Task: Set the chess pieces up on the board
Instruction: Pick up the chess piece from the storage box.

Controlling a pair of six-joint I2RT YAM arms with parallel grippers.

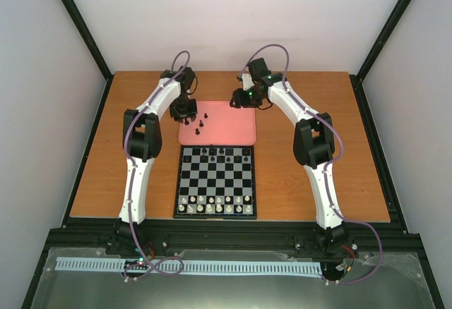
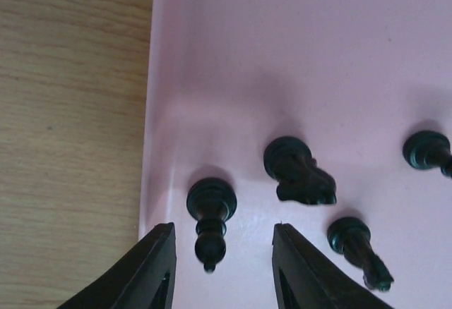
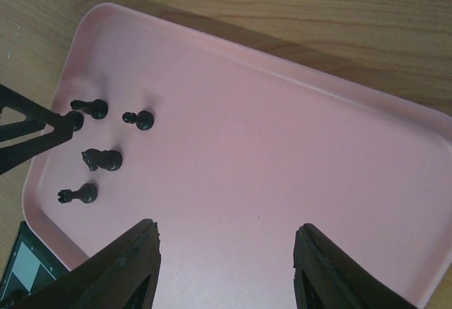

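Several black chess pieces stand on the left part of the pink tray (image 1: 229, 129). In the left wrist view a slim black piece (image 2: 210, 214) stands between my left gripper's (image 2: 222, 242) fingers, with a gap on each side. My left gripper (image 1: 185, 111) is open around that piece. A knight (image 2: 300, 171) and two other black pieces (image 2: 357, 242) (image 2: 426, 150) stand to its right. My right gripper (image 3: 226, 242) hangs open over bare tray (image 3: 282, 147), holding nothing. The board (image 1: 215, 180) lies in front of the tray, with a few black pieces (image 1: 215, 152) on its far rows.
White pieces (image 1: 215, 204) fill the board's two near rows. In the right wrist view the loose black pieces (image 3: 102, 159) cluster near the tray's left wall (image 3: 32, 182), and a corner of the board (image 3: 28, 267) shows below. Wooden table (image 1: 304, 175) surrounds tray and board.
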